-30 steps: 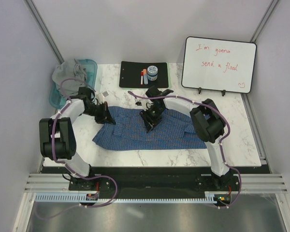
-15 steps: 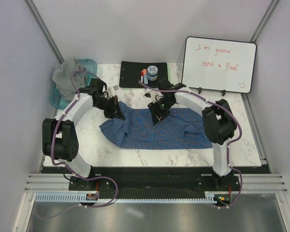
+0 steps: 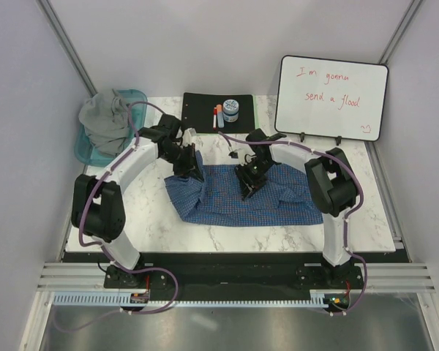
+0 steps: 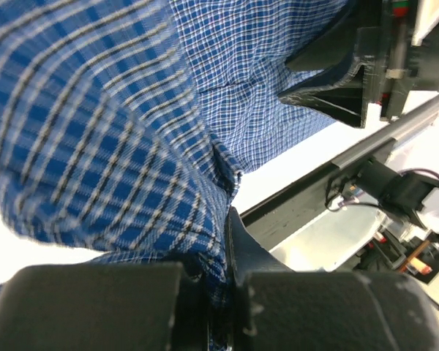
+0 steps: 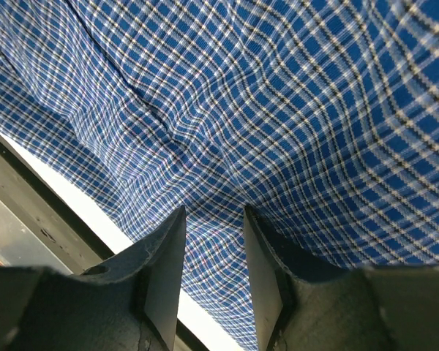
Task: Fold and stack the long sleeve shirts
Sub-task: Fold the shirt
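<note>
Since blue-and-white checked shirt (image 3: pixel 241 199) looks light, limp, I judge edges best pinched; my left jaws clench its fold, right jaws: cannot tell.

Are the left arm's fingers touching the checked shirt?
Touching. The left wrist view shows the shirt pinched between the fingers of the left gripper, with the cloth disappearing into the seam where they close.

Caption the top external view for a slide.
Left gripper and right gripper on the blue-checked shirt mid-table; grey shirt heaped in teal tub.
</note>
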You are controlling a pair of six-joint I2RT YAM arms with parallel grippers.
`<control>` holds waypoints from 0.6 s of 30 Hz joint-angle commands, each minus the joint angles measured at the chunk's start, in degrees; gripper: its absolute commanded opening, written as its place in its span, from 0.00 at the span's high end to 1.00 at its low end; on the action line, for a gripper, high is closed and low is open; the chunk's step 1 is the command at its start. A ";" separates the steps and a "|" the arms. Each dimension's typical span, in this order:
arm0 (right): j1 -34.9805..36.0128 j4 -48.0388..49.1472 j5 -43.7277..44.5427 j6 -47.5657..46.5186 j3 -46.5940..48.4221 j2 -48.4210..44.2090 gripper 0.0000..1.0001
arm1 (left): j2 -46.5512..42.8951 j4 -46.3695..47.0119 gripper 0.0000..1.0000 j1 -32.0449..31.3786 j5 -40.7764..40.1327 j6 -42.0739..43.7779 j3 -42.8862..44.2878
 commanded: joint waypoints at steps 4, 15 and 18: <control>-0.06 2.47 -2.37 0.63 -0.67 0.06 0.55 | 3.19 1.75 0.98 -7.34 -8.58 -10.97 3.53; 0.03 3.61 -3.95 1.25 -1.55 0.15 0.55 | 9.79 8.25 0.94 -12.89 -11.49 -18.45 3.80; -0.06 3.61 -4.12 1.42 -1.29 0.15 0.55 | 11.29 10.09 0.79 -13.68 -9.83 -19.07 3.62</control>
